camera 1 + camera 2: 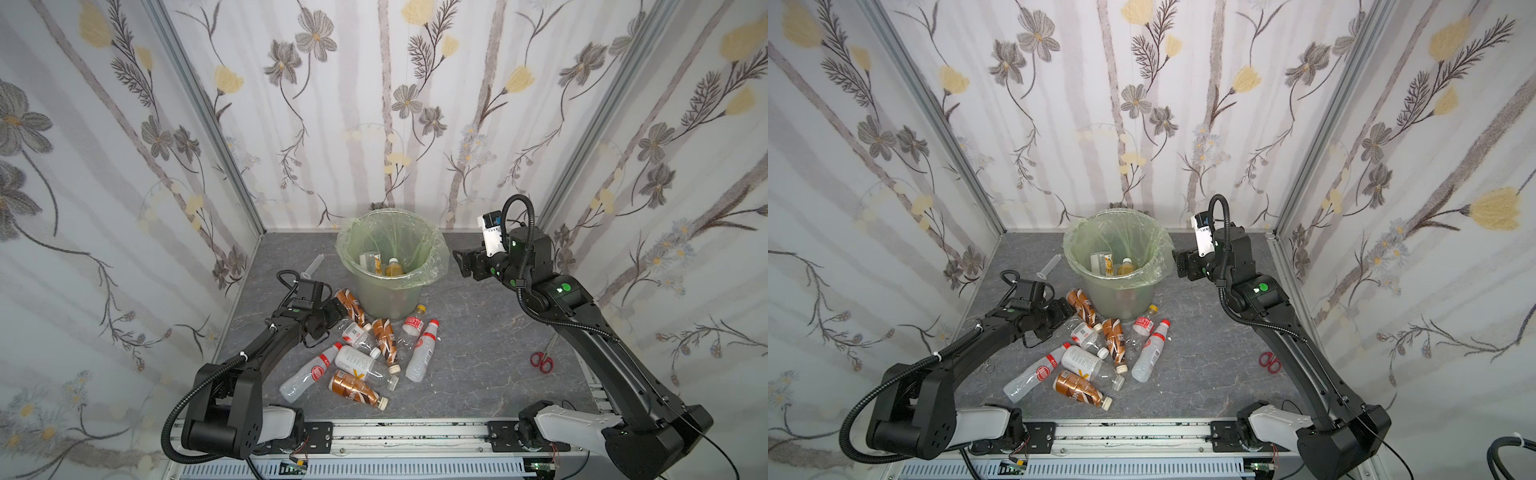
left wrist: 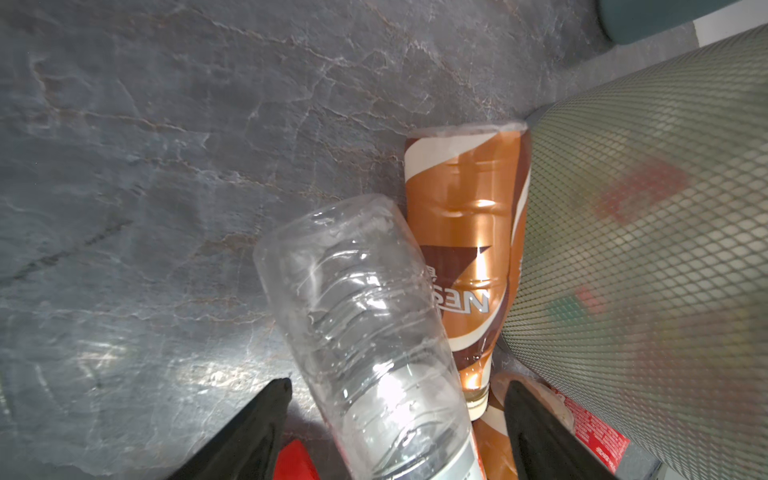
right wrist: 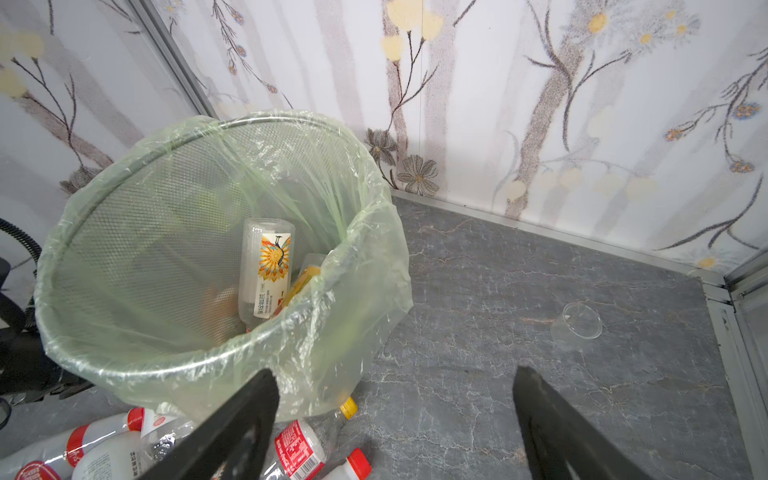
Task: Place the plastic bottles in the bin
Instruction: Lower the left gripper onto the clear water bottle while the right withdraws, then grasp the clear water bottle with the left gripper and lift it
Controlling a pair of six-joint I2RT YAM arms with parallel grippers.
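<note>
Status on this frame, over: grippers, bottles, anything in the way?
Left gripper open, straddling a clear bottle. Right gripper open, empty, beside the bin. Copper coffee bottle lies between clear bottle and bin.

syringe (image 1: 313,264) lying back-left on grey table (image 1: 478,353) | red-handled scissors (image 1: 541,360) right | clear cup (image 3: 577,324) by corner

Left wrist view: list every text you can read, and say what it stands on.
"NES" on the coffee bottle; remaining letters out of sight.
Red label by the bin: print too small to read.
Clear bottle: nothing legible.
</note>
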